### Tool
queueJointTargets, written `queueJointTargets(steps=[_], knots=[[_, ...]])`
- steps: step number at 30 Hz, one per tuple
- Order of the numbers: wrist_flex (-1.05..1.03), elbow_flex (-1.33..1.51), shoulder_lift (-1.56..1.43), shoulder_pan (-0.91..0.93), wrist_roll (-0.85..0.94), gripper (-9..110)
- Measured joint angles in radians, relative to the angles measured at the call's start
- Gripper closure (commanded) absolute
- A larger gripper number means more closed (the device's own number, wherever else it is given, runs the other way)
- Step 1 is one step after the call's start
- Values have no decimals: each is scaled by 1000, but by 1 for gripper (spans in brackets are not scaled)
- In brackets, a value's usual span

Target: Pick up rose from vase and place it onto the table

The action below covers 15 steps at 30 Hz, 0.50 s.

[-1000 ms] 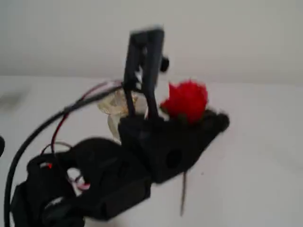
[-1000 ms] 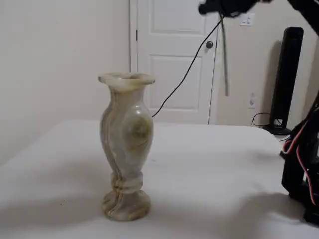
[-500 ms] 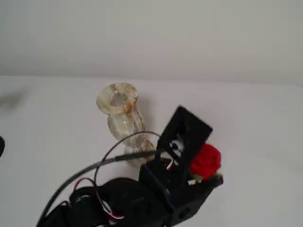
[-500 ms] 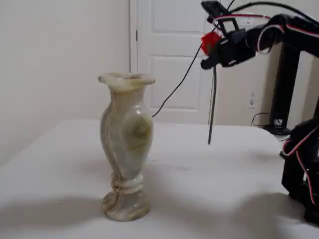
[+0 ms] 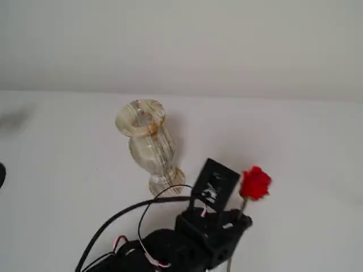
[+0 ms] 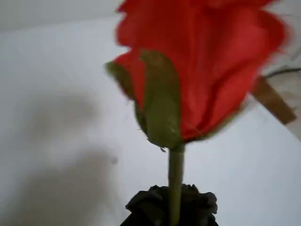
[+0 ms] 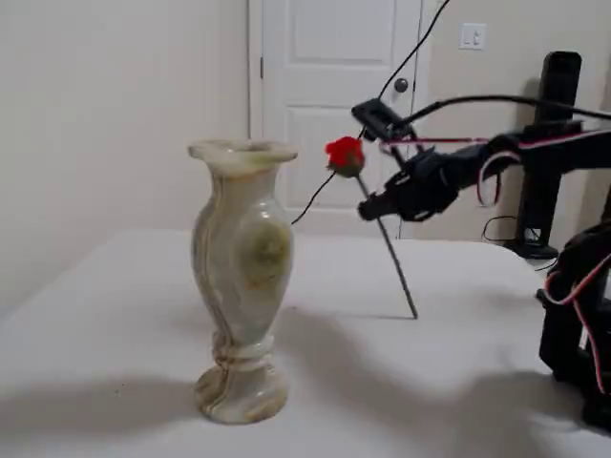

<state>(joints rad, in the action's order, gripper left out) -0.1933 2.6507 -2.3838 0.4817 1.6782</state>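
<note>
One rose (image 7: 345, 155) is out of the vase (image 7: 241, 277) and held in the air by the hand (image 7: 374, 204), which is closed on the thin stem a little below the bloom. In the fixed view from the side, the stem slants down and to the right from the red bloom, through the black hand, and its lower tip reaches down to the desk (image 7: 124, 296); whether it touches the surface I cannot tell. The bloom sits at about the level of the vase's mouth, to the right of it and apart from it.

The vase stands upright on the white desk, well apart from the hand, its flared mouth empty. In the fixed view from above, the vase (image 5: 148, 144) is left of centre, and the rose (image 5: 254, 182) shows to the lower right of it, with the hand (image 5: 238, 218) just under the bloom and the arm's black body and cables running off the bottom edge.

The wrist view is filled by the rose (image 6: 197, 70) seen close up: red petals, a green leaf-like sepal hanging down the front, and the green stem dropping into the dark tip of the hand (image 6: 171, 207) at the bottom edge. Behind it is the plain white desk (image 6: 51, 117), blurred and partly in shadow.

A white door (image 7: 334, 105) stands in the background of the side view.
</note>
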Motion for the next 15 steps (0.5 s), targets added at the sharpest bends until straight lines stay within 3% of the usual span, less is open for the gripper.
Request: queueJointTargets(steps=[15], knots=[[749, -28, 716, -143, 5, 87]])
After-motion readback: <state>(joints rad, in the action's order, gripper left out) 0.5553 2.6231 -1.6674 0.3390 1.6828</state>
